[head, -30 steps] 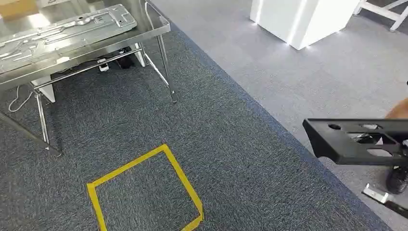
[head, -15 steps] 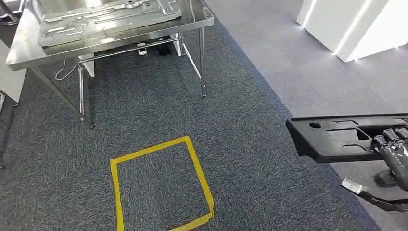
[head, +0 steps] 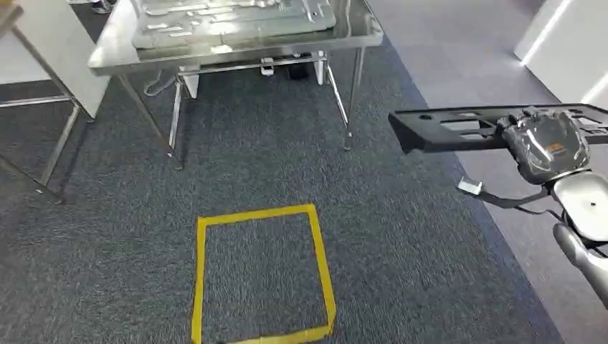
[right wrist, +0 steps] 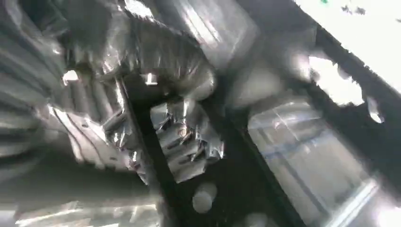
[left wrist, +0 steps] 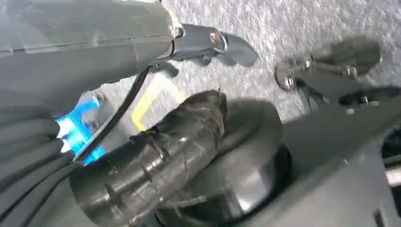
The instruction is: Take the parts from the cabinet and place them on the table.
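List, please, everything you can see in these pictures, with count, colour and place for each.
black part: one, black, long with cut-outs, held level above the carpet at right.
steel table: one, silver, far side of the carpet.
metal panels: count unclear, silver, lying on the steel table.
tape square: one, yellow, on the dark carpet before the table.
white cabinet: one, white, far right.
right hand: one, grey, grips the black part.
left hand: one, dark, hangs over the floor.

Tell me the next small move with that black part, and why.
Probably step forward toward the steel table. The right robot hand holds the black part over the carpet, short of the tabletop where metal panels already lie.
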You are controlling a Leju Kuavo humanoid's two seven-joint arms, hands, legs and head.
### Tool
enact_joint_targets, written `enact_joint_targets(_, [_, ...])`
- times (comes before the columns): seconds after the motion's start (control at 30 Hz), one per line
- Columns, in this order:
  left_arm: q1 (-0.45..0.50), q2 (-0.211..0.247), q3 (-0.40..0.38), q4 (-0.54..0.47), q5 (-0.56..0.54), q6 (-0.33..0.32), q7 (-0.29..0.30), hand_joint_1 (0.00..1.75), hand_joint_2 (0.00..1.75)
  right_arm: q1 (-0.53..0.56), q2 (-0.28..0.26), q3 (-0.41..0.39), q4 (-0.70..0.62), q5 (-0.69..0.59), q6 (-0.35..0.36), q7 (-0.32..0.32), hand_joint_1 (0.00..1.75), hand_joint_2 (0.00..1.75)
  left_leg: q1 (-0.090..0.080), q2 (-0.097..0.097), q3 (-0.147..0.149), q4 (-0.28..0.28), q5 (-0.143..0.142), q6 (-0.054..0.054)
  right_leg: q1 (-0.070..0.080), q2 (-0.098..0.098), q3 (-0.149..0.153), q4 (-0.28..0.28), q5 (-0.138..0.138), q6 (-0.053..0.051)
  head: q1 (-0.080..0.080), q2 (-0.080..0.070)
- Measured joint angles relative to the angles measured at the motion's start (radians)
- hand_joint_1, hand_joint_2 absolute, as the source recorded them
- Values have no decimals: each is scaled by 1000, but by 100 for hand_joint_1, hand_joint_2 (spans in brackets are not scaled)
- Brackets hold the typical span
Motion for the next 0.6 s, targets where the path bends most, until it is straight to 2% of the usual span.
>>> enact_joint_targets(0.03, [8,0,0,0,4,-2,9,0,175,-18,4,20,4,-5,-8,15,175,175,-1,-16,-6,-2,3,-5,-4,-16,2,-3,2,-6,0,0])
enact_joint_targets(0.07, [12,1,0,0,6,-4,20,0,175,-34,8,33,5,-10,-14,26,175,175,2,1,-9,4,-7,-7,-8,-32,9,-9,3,-12,-1,0])
enact_joint_targets(0.1, [22,-2,0,0,10,-11,34,0,175,-45,11,42,7,-14,-21,37,175,175,-4,60,-23,33,-18,-17,-6,-47,18,-14,0,-20,-2,0])
enact_joint_targets(0.13, [29,-2,0,0,12,-16,45,0,175,-58,10,46,8,-17,-27,43,175,175,0,101,-58,98,-44,-25,-1,-64,25,-18,-3,-28,-4,0])
enact_joint_targets(0.17, [35,-2,1,0,14,-23,60,0,175,-72,8,51,8,-19,-30,49,175,175,4,120,-102,174,-70,-30,3,-80,30,-19,-7,-33,-4,0])
enact_joint_targets(0.2, [40,-2,1,0,16,-26,74,0,175,-82,7,57,9,-20,-31,53,175,175,7,129,-143,243,-88,-32,6,-95,35,-19,-12,-34,-4,0])
enact_joint_targets(0.23, [46,1,1,0,16,-26,85,0,175,-89,7,62,9,-22,-31,53,175,175,8,132,-170,280,-86,-33,8,-109,41,-19,-18,-34,-4,0])
enact_joint_targets(0.27, [53,4,1,0,16,-27,93,0,175,-93,6,66,9,-25,-31,53,175,175,8,132,-175,274,-64,-31,9,-122,49,-19,-24,-34,-4,0])
enact_joint_targets(0.3, [58,5,1,0,16,-29,103,0,175,-96,6,72,9,-27,-31,53,175,175,7,132,-157,225,-23,-27,11,-135,58,-19,-32,-34,-4,0])
enact_joint_targets(0.33, [65,6,1,0,16,-30,107,0,175,-98,6,76,9,-29,-31,53,175,175,7,137,-121,142,28,-20,13,-148,69,-19,-39,-34,-4,0])
enact_joint_targets(0.37, [71,9,1,0,15,-30,111,0,175,-102,5,79,8,-29,-31,53,175,175,2,159,-79,50,76,-8,15,-157,79,-20,-47,-34,-4,0])
enact_joint_targets(0.4, [72,13,1,0,14,-30,112,0,175,-105,3,81,8,-29,-32,54,175,175,-13,211,-65,27,54,3,18,-168,82,-27,-51,-32,-3,0])
enact_joint_targets(0.43, [72,16,1,0,12,-30,111,0,175,-109,1,85,8,-27,-34,55,175,175,-25,218,-55,7,53,9,25,-176,83,-27,-54,-27,-4,0])
enact_joint_targets(0.53, [73,16,0,0,7,-30,90,0,175,-112,-1,93,7,-18,-35,55,175,175,-25,182,-50,-13,42,20,33,-215,100,-48,-58,-14,-4,0])
enact_joint_targets(0.57, [73,18,0,0,5,-30,86,0,175,-114,-1,93,5,-17,-35,55,175,175,-6,170,-29,-33,46,26,26,-198,105,-47,-69,-6,-4,0])
enact_joint_targets(0.6, [72,18,0,0,4,-29,82,0,175,-116,-2,94,5,-16,-35,56,175,175,-8,157,-18,-43,46,29,23,-135,103,-24,-78,-6,-3,0])
